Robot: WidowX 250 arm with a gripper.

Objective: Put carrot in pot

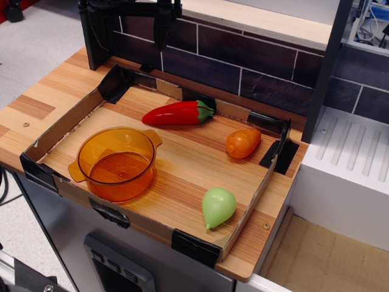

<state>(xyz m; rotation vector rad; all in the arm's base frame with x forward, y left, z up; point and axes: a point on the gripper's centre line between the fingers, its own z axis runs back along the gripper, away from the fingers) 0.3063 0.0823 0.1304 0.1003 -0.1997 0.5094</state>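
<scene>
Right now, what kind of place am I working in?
Probably a toy kitchen mock-up in a lab: a wooden counter with a dark tile backsplash, a cardboard-walled tray holding plastic play food and a pot, and a white toy sink alongside.

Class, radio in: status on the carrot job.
Gripper high at back, jaws unclear. Carrot untouched, right of pot. Pot empty, path clear.

Wall: dark purple-grey tiles (255,61) with pale grout.
Counter: striped wooden top (55,91).
Right: white ridged drainboard (349,152).
Floor: grey speckled surface (36,36), upper left.
</scene>
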